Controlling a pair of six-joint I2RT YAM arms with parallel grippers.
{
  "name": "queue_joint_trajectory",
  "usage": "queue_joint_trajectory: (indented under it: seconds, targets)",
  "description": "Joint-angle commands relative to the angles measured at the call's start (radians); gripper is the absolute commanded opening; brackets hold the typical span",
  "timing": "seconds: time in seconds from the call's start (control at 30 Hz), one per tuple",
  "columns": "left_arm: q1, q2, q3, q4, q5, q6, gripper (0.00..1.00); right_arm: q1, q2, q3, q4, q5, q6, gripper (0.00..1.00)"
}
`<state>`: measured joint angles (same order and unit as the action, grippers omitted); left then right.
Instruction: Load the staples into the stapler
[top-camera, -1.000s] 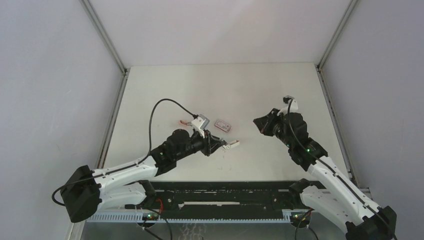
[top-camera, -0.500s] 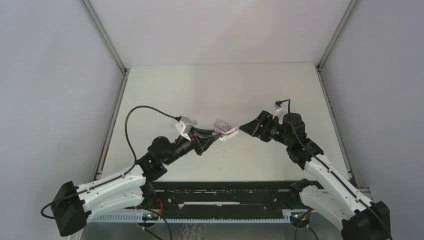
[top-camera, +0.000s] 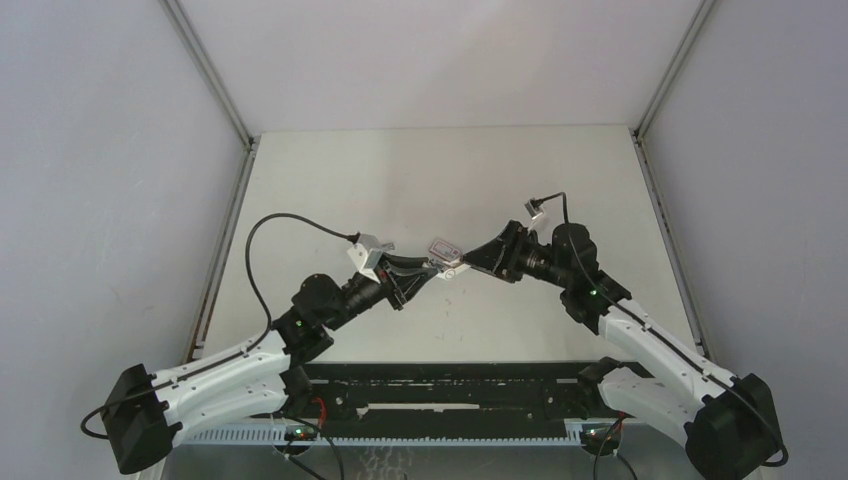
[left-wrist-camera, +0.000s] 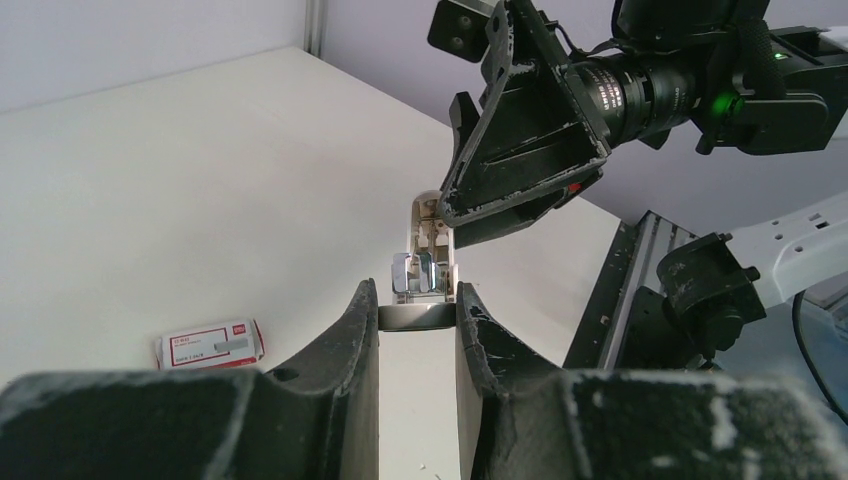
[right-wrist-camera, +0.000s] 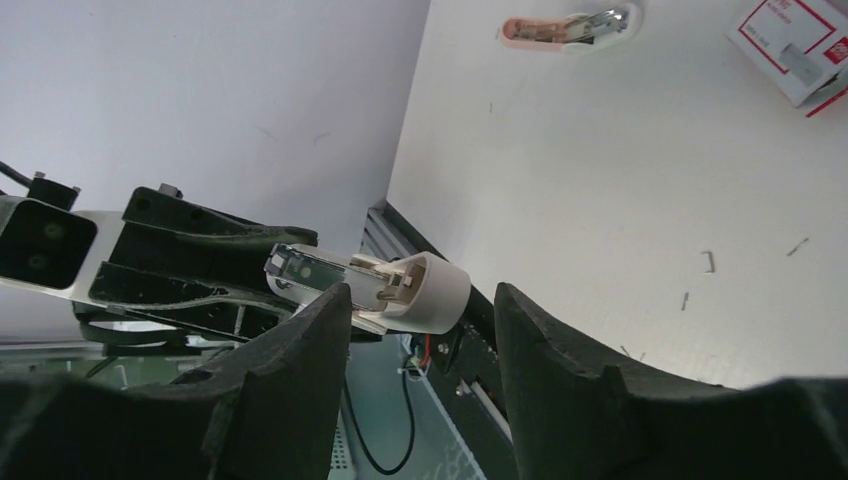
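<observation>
My left gripper (left-wrist-camera: 418, 300) is shut on the rear of a small white and metal stapler (left-wrist-camera: 428, 250), held above the table and pointing away. From the right, my right gripper (right-wrist-camera: 420, 300) stands open, and the stapler's white rounded end (right-wrist-camera: 425, 292) sits just at its fingertips, touching neither finger that I can see. In the top view the left gripper (top-camera: 425, 270) and right gripper (top-camera: 470, 262) meet at the stapler (top-camera: 447, 268) near the table's middle. The staples (top-camera: 443, 248), a flat red-and-white box, lie on the table just behind them, also showing in the wrist views (left-wrist-camera: 210, 344) (right-wrist-camera: 795, 45).
A small pink-and-white clip-like thing (right-wrist-camera: 560, 28) lies on the table to the left of the box. A few loose staple bits (right-wrist-camera: 708, 262) are scattered on the white surface. Grey walls and metal posts enclose the table on three sides.
My left arm has carried the stapler up and toward the middle. My right gripper has opened and swung left until its fingertips reach the stapler's front end.
</observation>
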<state>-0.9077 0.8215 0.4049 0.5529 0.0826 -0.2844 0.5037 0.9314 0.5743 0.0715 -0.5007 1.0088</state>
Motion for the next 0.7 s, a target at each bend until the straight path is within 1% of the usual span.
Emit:
queue_joint_trajectory:
  seconds: [0.0,0.1,0.2,0.3,0.4,0.47,0.53,0.57,0.6,0.63,0.67]
  targets:
    - [0.004,-0.02,-0.03,0.082,0.018,0.029,0.0,0.009,0.012,0.009,0.136,-0.018,0.067,0.51]
    - [0.004,-0.021,-0.04,0.101,0.031,0.025,0.0,0.01,0.026,0.009,0.143,-0.014,0.074,0.44]
    - [0.003,-0.02,-0.044,0.107,0.039,0.025,0.0,0.008,0.035,0.009,0.14,-0.016,0.071,0.4]
    - [0.003,-0.021,-0.045,0.106,0.046,0.026,0.0,-0.003,0.031,0.009,0.129,-0.014,0.064,0.3]
    - [0.004,-0.025,-0.046,0.107,0.048,0.025,0.0,-0.014,0.021,0.009,0.108,-0.007,0.05,0.25]
    - [0.004,-0.025,-0.046,0.106,0.046,0.026,0.0,-0.024,0.014,0.009,0.086,-0.001,0.041,0.2]
    - [0.004,-0.027,-0.051,0.106,0.04,0.023,0.01,-0.037,0.004,0.009,0.067,0.0,0.032,0.12]
    - [0.004,-0.027,-0.053,0.102,0.035,0.019,0.05,-0.049,-0.003,0.009,0.059,0.003,0.023,0.07]
    - [0.004,-0.029,-0.056,0.097,0.029,0.015,0.15,-0.059,-0.012,0.009,0.053,0.008,0.013,0.02]
    - [0.004,-0.031,-0.059,0.089,0.021,0.009,0.27,-0.069,-0.021,0.009,0.047,0.012,-0.002,0.0]
    - [0.004,-0.035,-0.062,0.079,0.004,0.0,0.42,-0.08,-0.032,0.01,0.041,0.015,-0.024,0.0]
